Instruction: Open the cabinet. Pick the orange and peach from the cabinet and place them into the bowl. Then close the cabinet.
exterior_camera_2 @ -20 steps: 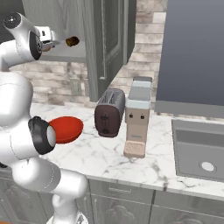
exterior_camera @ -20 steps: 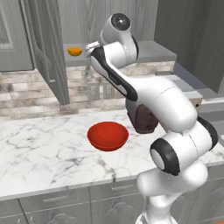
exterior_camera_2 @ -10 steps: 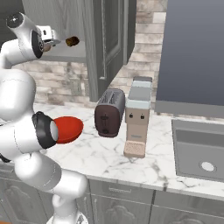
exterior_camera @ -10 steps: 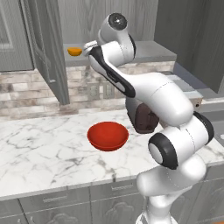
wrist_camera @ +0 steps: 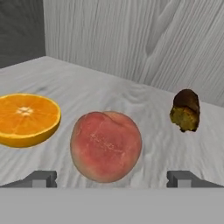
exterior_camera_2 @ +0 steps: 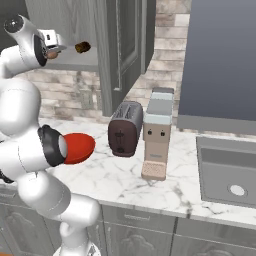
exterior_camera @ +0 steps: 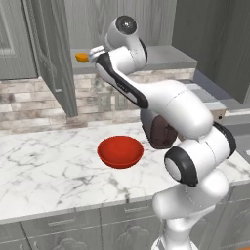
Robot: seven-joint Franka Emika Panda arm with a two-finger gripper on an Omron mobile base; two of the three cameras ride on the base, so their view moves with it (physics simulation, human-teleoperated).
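Observation:
The cabinet (exterior_camera: 51, 58) stands open, its grey shelf (exterior_camera: 161, 57) in view. On the shelf lie the orange (wrist_camera: 27, 119), a cut half, and the peach (wrist_camera: 106, 145). My gripper (wrist_camera: 113, 178) is open at the shelf, short of the peach, which still lies ahead of and below its two fingertips (wrist_camera: 43, 178). The orange lies to the peach's left in the hand view. From the left base the gripper (exterior_camera: 96, 51) is next to the orange (exterior_camera: 81, 57). The red bowl (exterior_camera: 120, 151) rests on the marble counter below and holds nothing.
A dark brown-and-yellow object (wrist_camera: 185, 110) lies on the shelf to the right of the peach. A toaster (exterior_camera_2: 125, 129) and a coffee machine (exterior_camera_2: 157, 134) stand on the counter beyond the bowl. A sink (exterior_camera_2: 230, 170) lies at the right. The open right door (exterior_camera_2: 125, 50) hangs beside the arm.
The arm's elbow has shifted a little while the hand stays at the shelf. The jaws stay open and the fruits have not moved.

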